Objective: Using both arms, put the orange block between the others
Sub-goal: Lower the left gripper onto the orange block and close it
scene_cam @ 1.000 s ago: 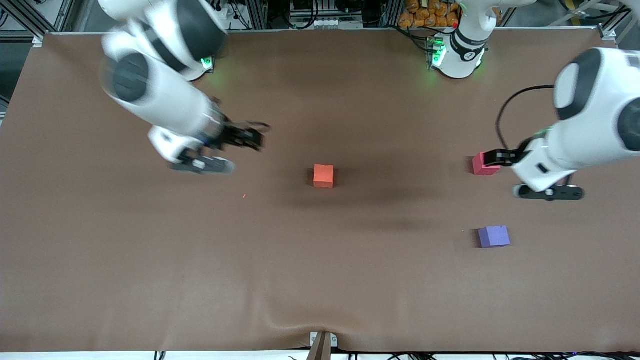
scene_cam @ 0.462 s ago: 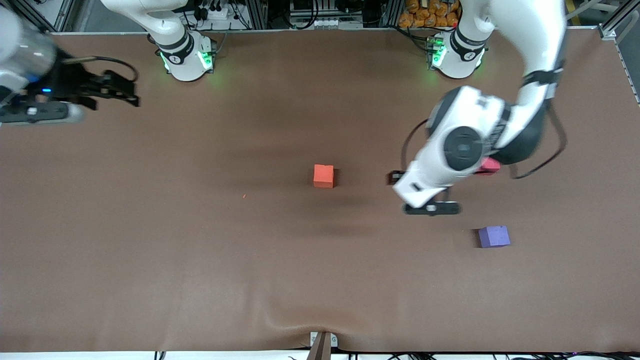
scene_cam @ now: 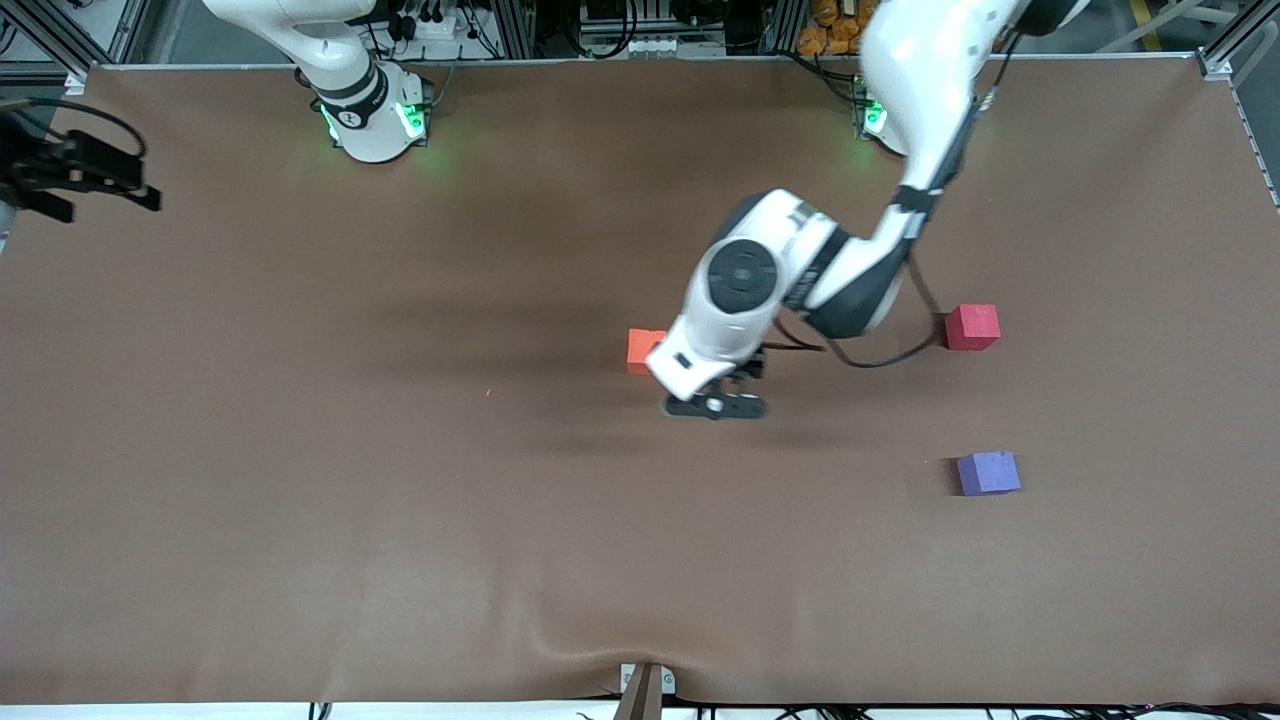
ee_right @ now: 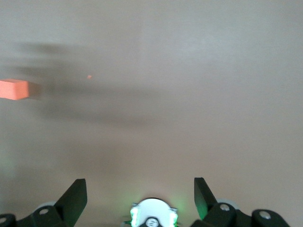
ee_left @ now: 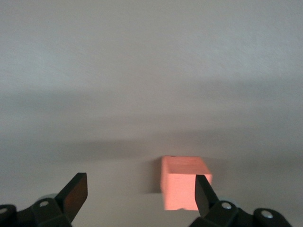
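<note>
In the left wrist view the left gripper (ee_left: 137, 196) has its two fingers (ee_left: 75, 191) spread wide with nothing between them, and the orange block (ee_left: 182, 189) sits on the table close against one fingertip, partly covered by it. From the front camera the left arm (scene_cam: 790, 280) reaches from its base down over the middle of the brown table (scene_cam: 300, 500); its wrist hides the gripper and overlaps the edge of the orange block (scene_cam: 642, 350), which rests near the table's middle. The red-pink cube (scene_cam: 972, 327) lies toward the left arm's end of the table, well apart from the orange one, and the purple cube (scene_cam: 988, 473) lies nearer the front camera than the red-pink cube, with bare cloth between the two. The right gripper (ee_right: 139, 194) also stands wide and empty, and the right gripper (scene_cam: 75, 175) hangs at the table's edge at the right arm's end, well clear of all three cubes. A tiny orange speck (scene_cam: 488, 392) lies on the cloth.
</note>
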